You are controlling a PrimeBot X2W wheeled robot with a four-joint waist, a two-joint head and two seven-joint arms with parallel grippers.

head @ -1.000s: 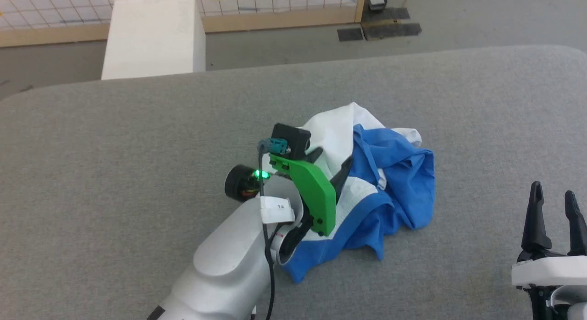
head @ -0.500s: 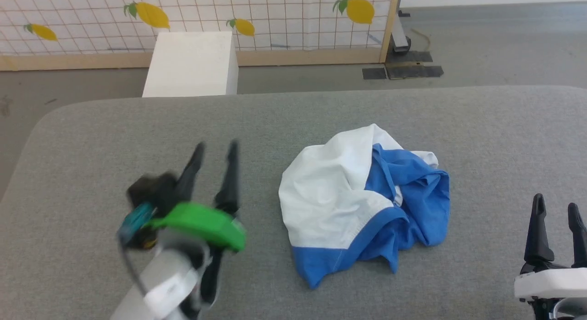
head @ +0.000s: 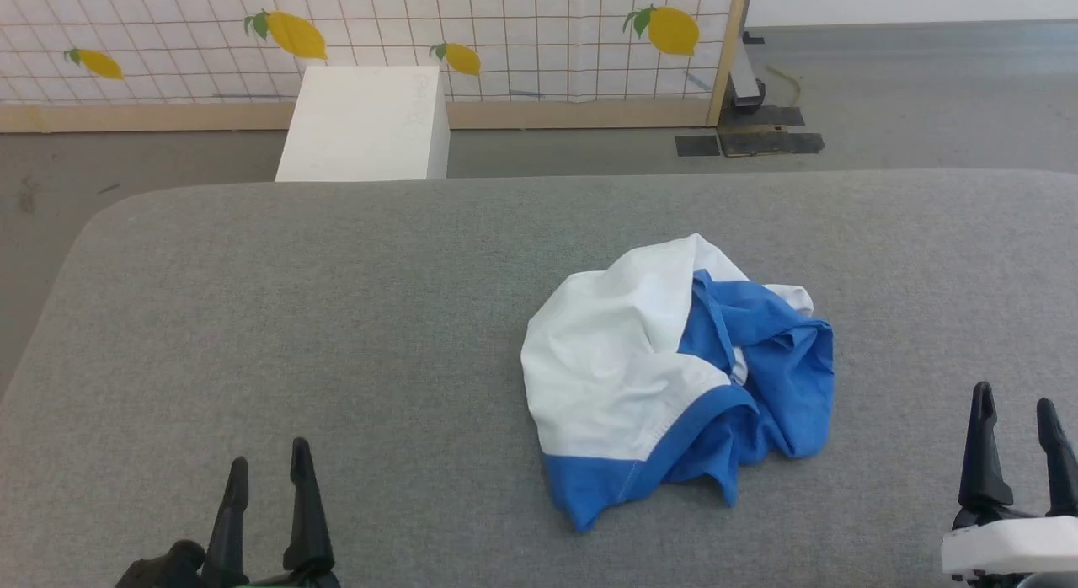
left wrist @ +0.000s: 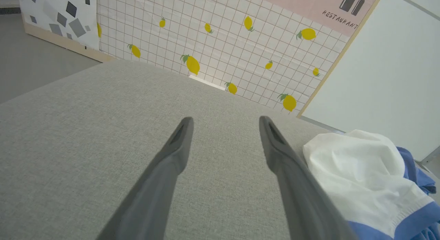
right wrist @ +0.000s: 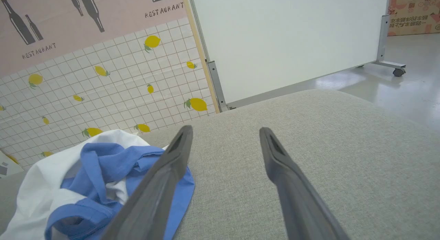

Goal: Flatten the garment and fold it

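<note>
The garment point(head: 665, 377) lies crumpled in a heap on the grey table point(head: 337, 318), right of centre, white cloth on its left and bunched blue cloth on its right and front. My left gripper point(head: 268, 457) is moving open above the table's near left, well apart from the heap; in its wrist view point(left wrist: 225, 121) the garment point(left wrist: 361, 171) lies to the right. My right gripper point(head: 1013, 398) stands open at the near right, empty. From the right wrist, that gripper point(right wrist: 225, 131) has the garment point(right wrist: 86, 174) at its lower left.
A rigid white box point(head: 366, 120) stands on the floor beyond the table's far edge. Behind it runs a lemon-patterned tiled panel point(head: 505, 32) with a wooden frame. A white partition on wheels point(right wrist: 288, 37) stands at the far right.
My left arm has pulled away from the garment, back to the table's near left, leaving the heap lying free. The head camera has tilted up. The right gripper kept its place.
</note>
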